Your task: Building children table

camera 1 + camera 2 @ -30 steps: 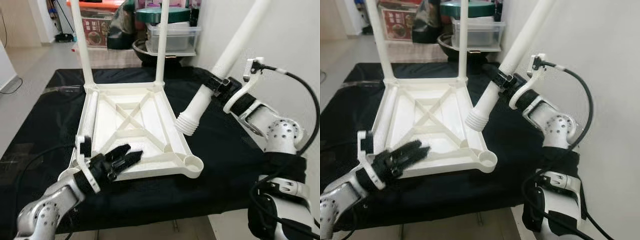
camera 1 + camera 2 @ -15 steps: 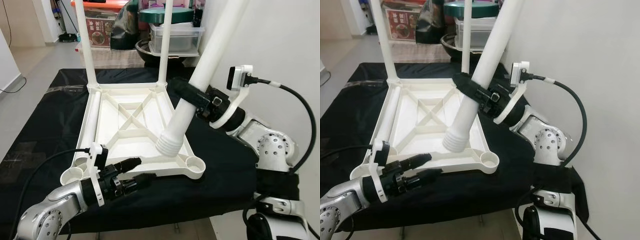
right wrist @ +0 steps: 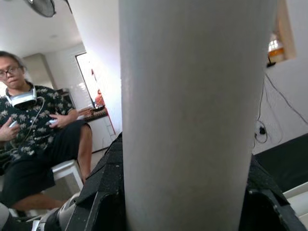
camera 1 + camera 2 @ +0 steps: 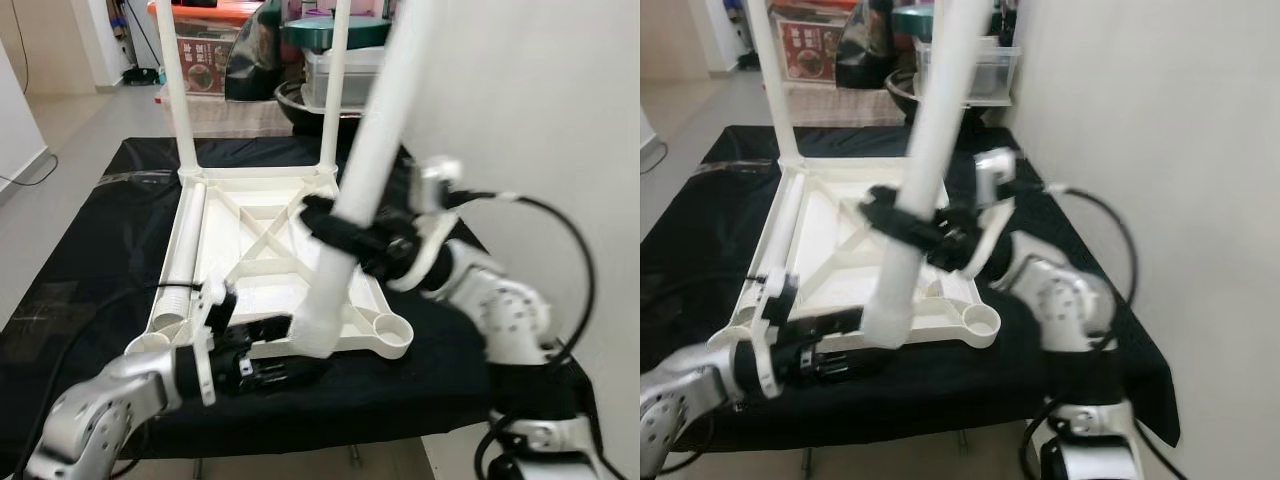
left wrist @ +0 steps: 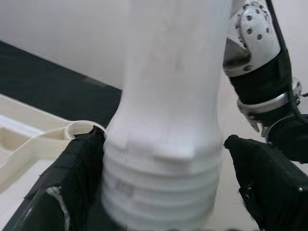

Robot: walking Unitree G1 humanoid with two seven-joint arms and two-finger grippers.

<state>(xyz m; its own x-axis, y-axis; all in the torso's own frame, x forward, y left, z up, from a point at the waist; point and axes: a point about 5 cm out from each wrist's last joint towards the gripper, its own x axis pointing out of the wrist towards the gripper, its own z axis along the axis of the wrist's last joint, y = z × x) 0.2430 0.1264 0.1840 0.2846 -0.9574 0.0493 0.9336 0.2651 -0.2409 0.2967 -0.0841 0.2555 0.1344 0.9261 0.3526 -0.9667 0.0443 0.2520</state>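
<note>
The white table top (image 4: 262, 215) lies upside down on the black cloth. Two white legs (image 4: 178, 90) stand in its far corners. My right gripper (image 4: 345, 232) is shut on a third white leg (image 4: 375, 140) and holds it steeply tilted over the near edge. The leg's threaded end (image 4: 318, 335) hangs between the open fingers (image 5: 72, 178) of my left gripper (image 4: 285, 350), close to the frame's near edge. The near right corner socket (image 4: 388, 327) and the near left socket (image 4: 150, 345) show as open rings.
Another white leg (image 4: 185, 240) lies along the table top's left side. Boxes, a plastic container (image 4: 340, 70) and a dark bowl crowd the space behind the table. A white wall (image 4: 560, 120) stands close on the right. A person (image 3: 33, 139) sits in the right wrist view.
My right arm has swung the held leg leftward and toward me, bringing it more upright. Its threaded end has come down between my left gripper's fingers.
</note>
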